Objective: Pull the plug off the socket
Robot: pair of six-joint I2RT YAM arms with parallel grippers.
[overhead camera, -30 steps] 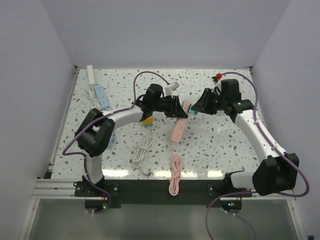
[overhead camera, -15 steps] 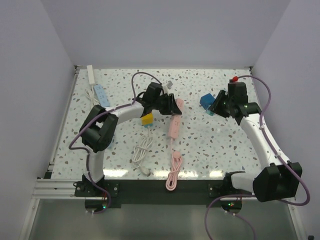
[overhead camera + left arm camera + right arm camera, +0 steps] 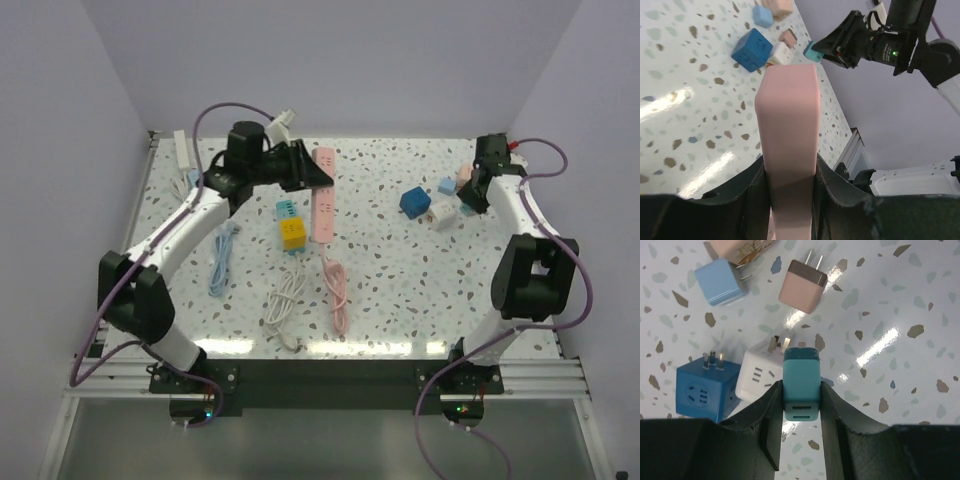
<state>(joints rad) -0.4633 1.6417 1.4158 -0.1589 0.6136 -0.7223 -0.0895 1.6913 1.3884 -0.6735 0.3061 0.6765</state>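
**Top external view.** The left pincer [image 3: 312, 172] is clenched on the far end of the long pink plastic socket strip [image 3: 323, 205]. The strip runs lengthwise over the speckled white desk [image 3: 400, 280], and its pink cord [image 3: 335, 290] trails toward the near edge. The right pincer [image 3: 470, 198] sits well apart at the far right, beside a cluster of loose cube adapters. What it carries is too small to tell here.

**Left wrist view.** Both fingers [image 3: 756, 187] press the broad faces of the socket strip, whose free end points toward the right arm. There the teal rectangular plastic plug [image 3: 811, 51] shows at the tip of the right pincer, with open air between plug and strip.

**Right wrist view.** The right pincer [image 3: 801, 390] grasps the teal plug across its two flat sides. It hangs above the white cube adapter [image 3: 760, 375] and the dark blue cube adapter [image 3: 702, 392]. The plug is free of the strip, so the separation looks complete.

**Handling (judgement).**
- **Plug:** It is probably light, rigid and smooth-walled, and liable to slip if pinched near an edge. The broad flanks at mid-body offer the surest hold.
- **Strip:** It is likely stiff and light, but long. Held at one end it acts as a lever and drags a limp cord, so a hold close to the socket in use would resist twisting best.
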